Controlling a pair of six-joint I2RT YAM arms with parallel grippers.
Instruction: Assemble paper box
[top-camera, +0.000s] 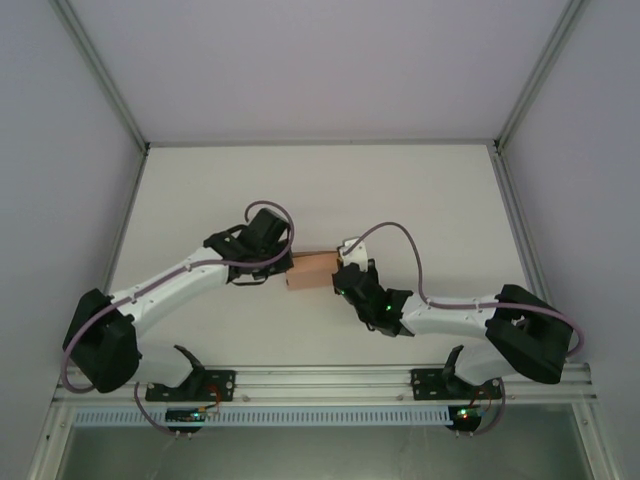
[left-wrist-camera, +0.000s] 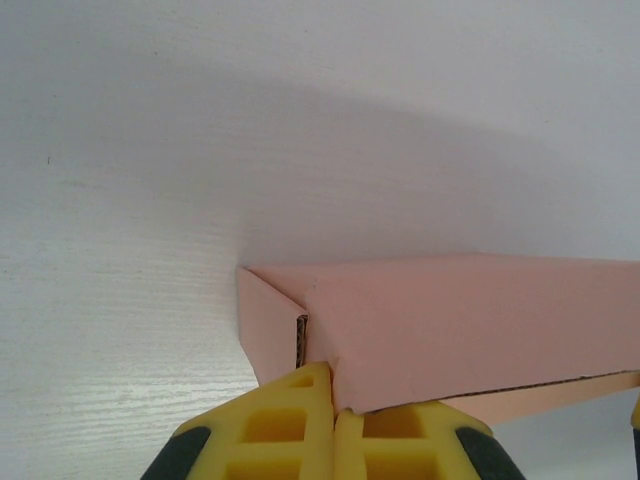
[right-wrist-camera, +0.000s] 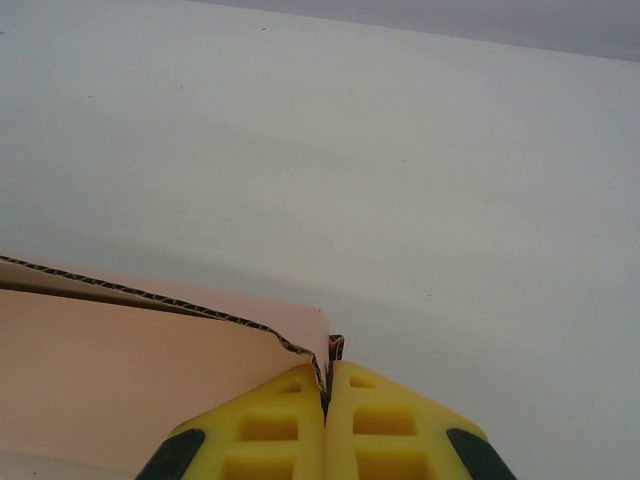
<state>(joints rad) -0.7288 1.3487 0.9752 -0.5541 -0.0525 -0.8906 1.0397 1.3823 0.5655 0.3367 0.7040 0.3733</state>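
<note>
- Top external: the paper box (top-camera: 312, 270) sits mid-table (top-camera: 420, 190), between the two arms. The left gripper (top-camera: 287, 266) is at its left end and the right gripper (top-camera: 341, 277) at its right end. Its long axis runs left to right, tipped slightly so the right end lies a touch farther away. I cannot tell whether it rests on the surface or hangs just above it.
- Left wrist: the left gripper (left-wrist-camera: 333, 418) has its yellow fingers (left-wrist-camera: 270, 425) pressed together on the near corner of the paper box (left-wrist-camera: 470, 320). A narrow end flap (left-wrist-camera: 268, 330) angles off to the left of the corner. The broad panel stretches away to the right, with a thin gap showing under its near edge.
- Right wrist: the right gripper (right-wrist-camera: 327, 400) is likewise clamped narrow. The corrugated edge of the paper box (right-wrist-camera: 130, 370) runs straight into the seam between its fingers (right-wrist-camera: 400, 425).
- Judgement: the card already has box form, so this looks like the closing stage, with both ends pinched. The next move probably calls for one gripper to hold firm while the other lets go and presses the loose panel or flap home without crushing the thin card.
</note>
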